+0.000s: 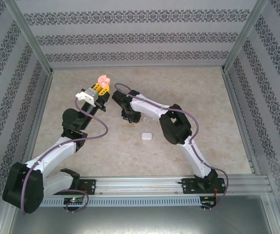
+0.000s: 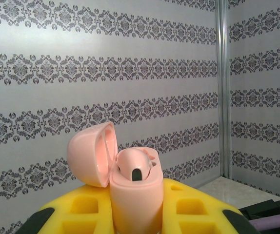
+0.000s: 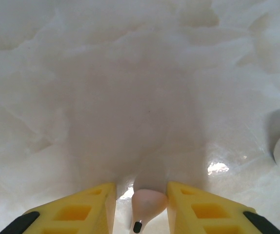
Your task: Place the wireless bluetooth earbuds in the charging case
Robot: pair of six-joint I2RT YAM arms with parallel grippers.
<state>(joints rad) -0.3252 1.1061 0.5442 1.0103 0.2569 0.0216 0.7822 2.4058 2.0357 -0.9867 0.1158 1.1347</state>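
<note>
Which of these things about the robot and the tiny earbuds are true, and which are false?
1. The left end effector holds a pink charging case. True.
2. The case's lid is shut. False: the lid is flipped open.
3. One earbud already sits inside the case. True.
4. A purple earbud sits between the right end effector's fingers. False: a pinkish earbud sits between the fingers of the right end effector.
5. A small white case lies on the table. True.
</note>
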